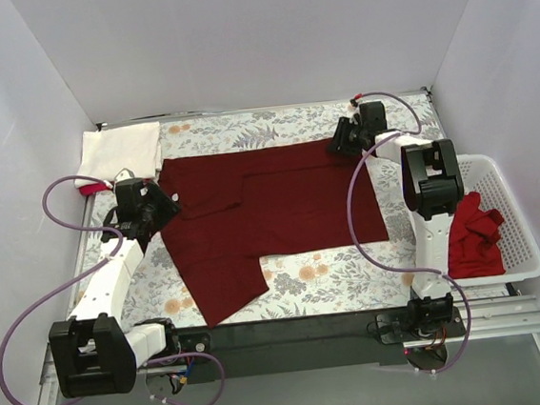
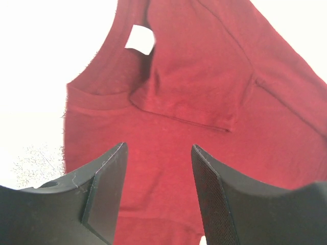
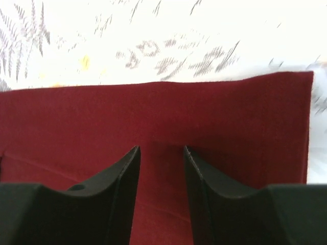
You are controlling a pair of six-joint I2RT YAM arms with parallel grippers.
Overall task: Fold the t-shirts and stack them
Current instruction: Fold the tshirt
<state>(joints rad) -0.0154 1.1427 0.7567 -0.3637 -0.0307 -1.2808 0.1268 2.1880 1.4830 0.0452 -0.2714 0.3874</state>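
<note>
A dark maroon t-shirt point(image 1: 280, 211) lies spread on the floral tablecloth, its far sleeve folded in over the body and its near sleeve point(image 1: 223, 288) pointing to the front. My left gripper point(image 1: 162, 205) is open and empty over the collar end; the left wrist view shows the collar, a white label point(image 2: 140, 39) and the folded sleeve point(image 2: 194, 97). My right gripper point(image 1: 343, 139) is open and empty over the shirt's far right hem corner point(image 3: 286, 102). A cream-white t-shirt point(image 1: 121, 150) lies folded at the far left. A brighter red shirt point(image 1: 472, 236) lies crumpled in the basket.
A white plastic lattice basket point(image 1: 515, 217) stands at the right edge of the table. White walls enclose the table on three sides. Purple cables loop beside both arms. The floral cloth point(image 1: 335, 278) shows bare in front of the shirt.
</note>
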